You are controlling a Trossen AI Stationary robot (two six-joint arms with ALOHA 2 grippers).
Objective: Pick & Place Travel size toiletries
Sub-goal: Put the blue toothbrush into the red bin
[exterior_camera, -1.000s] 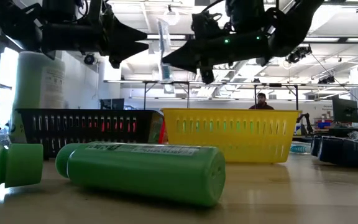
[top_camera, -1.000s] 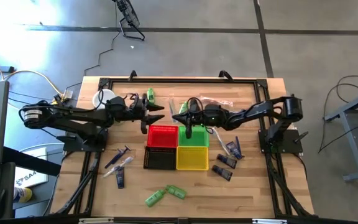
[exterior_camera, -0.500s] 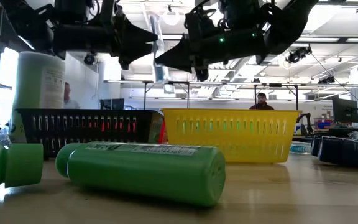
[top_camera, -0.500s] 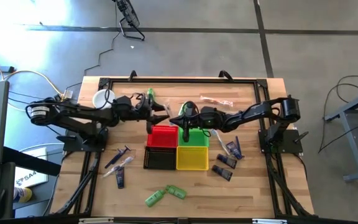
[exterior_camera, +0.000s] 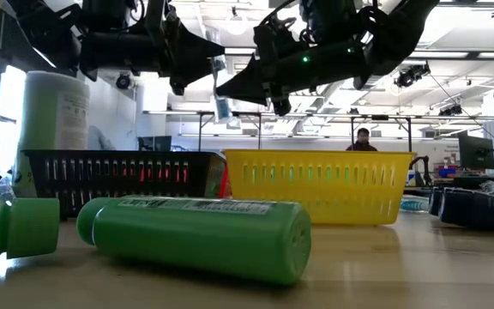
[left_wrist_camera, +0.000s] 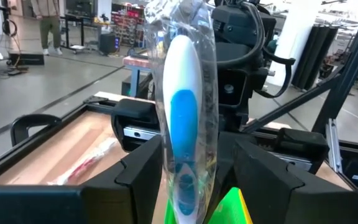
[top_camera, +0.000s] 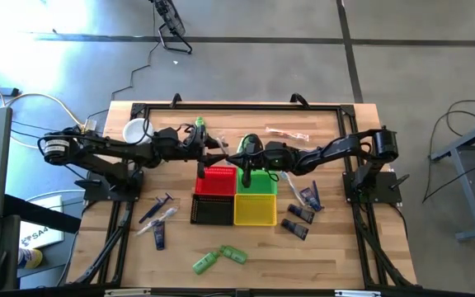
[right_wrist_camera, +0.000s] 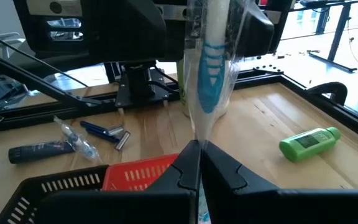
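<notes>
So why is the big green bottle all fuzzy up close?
Low view: the green bottle lies close to the lens, so it blurs, and bright ceiling lights turn both arms into dark shapes. Left wrist view: the wrapped toothbrush shines with glare on its clear plastic.

A clear-wrapped toothbrush (left_wrist_camera: 184,124) with a white and blue handle stood upright between the left gripper (left_wrist_camera: 185,180) fingers (left_wrist_camera: 143,174). Behind it loomed the other arm's dark wrist (left_wrist_camera: 241,56), above the wooden table (left_wrist_camera: 61,155).
</notes>
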